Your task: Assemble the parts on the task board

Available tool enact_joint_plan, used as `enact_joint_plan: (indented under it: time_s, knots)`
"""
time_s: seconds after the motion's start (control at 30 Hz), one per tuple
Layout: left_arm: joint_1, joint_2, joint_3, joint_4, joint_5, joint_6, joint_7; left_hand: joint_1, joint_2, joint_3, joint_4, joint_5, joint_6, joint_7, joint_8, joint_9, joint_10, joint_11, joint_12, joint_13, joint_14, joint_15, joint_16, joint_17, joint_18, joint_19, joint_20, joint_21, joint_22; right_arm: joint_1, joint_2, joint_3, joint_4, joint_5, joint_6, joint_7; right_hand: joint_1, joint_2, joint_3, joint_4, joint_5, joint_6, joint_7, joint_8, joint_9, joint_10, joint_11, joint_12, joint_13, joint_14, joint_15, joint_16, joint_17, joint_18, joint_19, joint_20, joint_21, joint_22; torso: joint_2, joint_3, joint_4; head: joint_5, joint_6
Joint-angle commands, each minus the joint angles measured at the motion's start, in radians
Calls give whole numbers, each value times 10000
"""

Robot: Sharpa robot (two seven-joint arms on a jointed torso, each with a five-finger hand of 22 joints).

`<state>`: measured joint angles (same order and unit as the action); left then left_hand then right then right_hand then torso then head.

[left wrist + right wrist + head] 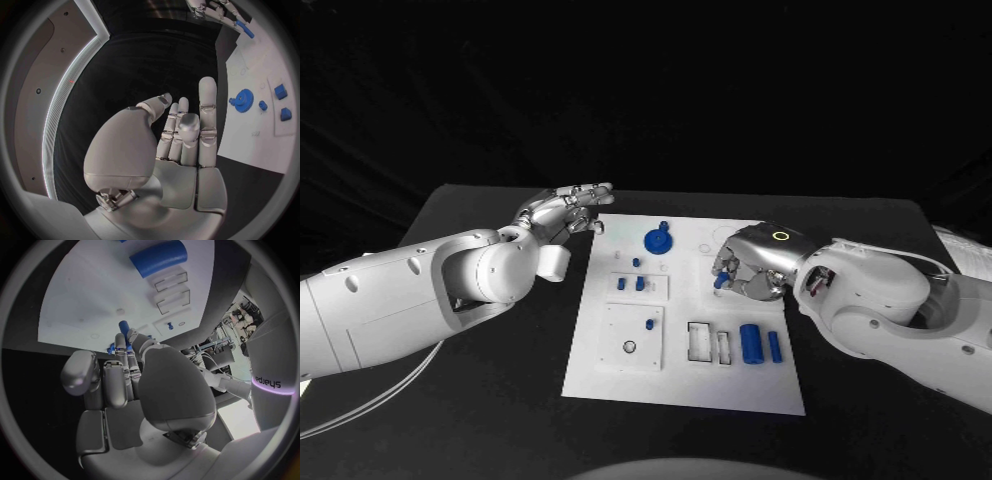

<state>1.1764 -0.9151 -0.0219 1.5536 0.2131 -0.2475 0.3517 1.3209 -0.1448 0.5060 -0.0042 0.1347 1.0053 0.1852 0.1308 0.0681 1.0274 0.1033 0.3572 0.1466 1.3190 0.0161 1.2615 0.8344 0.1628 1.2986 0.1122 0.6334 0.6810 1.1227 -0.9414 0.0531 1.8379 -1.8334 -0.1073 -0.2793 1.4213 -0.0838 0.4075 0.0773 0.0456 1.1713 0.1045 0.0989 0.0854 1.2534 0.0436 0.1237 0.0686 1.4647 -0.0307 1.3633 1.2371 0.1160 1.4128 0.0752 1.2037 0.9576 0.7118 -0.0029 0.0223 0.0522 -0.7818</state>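
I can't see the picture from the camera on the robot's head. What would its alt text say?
A white rectangular task board lies on a black table between two white robot arms; the silver right hand pinches a small blue peg over the board, while the silver left hand hovers, holding nothing, at the board's far left corner. A blue gear, blue cylinders and small blue blocks sit on the board.
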Motion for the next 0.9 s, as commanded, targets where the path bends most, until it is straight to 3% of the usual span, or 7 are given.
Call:
enact_joint_plan:
  time_s: [0.03, 0.3, 0.53, 0.67, 0.9]
  knots:
    - [4, 16, 5, -6, -45, 173, 11, 39, 58, -6, -42, 60, -73, -28, 39, 6, -69, 25, 46, 17, -65, 9, -39, -4, 184, -82, -11, -55, -10, 95, -63, 20, 379, 417, -113, -125, -34, 8, 75, 16, 33, 109, 12, 15, 97, 53, 12, -48, -18, 526, -51, 38, 11, -58, -9, -75, 38, 19, 17, 15, 8, 31, -3]
    - [3, 50, 5, -19, -46, 195, 12, 44, 61, -4, -47, 61, -74, -28, 42, 6, -74, 25, 52, 17, -76, 9, -50, -35, 184, -82, -11, -55, -10, 35, 432, 29, 745, 608, -221, 89, -43, -4, 89, 18, 34, 108, 21, 7, 99, 57, 13, -67, -20, 524, -53, 36, 5, -58, -9, -77, 37, 18, 8, 1, 1, 185, -10]
    - [1, 93, 5, -31, -46, 221, 13, 44, 61, -4, -47, 61, -74, -28, 42, 6, -74, 25, 52, 17, -76, 9, -50, -35, 184, -82, -11, -55, -10, -422, 1330, -10, 581, 569, -285, 453, -35, -21, 129, 1, 37, 89, 50, -18, 99, 50, 26, -112, -26, 521, -53, 40, 7, -53, -14, -83, 24, -5, 6, 3, 6, 386, -62]
    - [0, 119, 5, -38, -46, 236, 13, 48, 61, -4, -53, 61, -75, -27, 48, 7, -85, 26, 64, 18, -85, 9, -57, -59, 185, -84, -10, -57, -11, -772, 1852, -40, 313, 697, -278, 709, -29, -24, 153, -11, 39, 77, 65, -32, 98, 43, 34, -138, -28, 519, -50, 39, 3, -50, -18, -84, 15, -20, 8, -11, 12, 462, -66]
    - [0, 142, 5, -30, -46, 246, 8, 48, 61, -4, -53, 61, -75, -27, 48, 7, -85, 26, 64, 18, -85, 9, -57, -59, 185, -84, -10, -57, -11, -1174, 2533, -108, -309, 869, -204, 1047, -7, -25, 202, -46, 46, 55, 90, -59, 99, 34, 51, -186, -29, 517, -39, 44, 4, -49, -22, -84, 9, -30, 19, -6, 1, 549, -75]
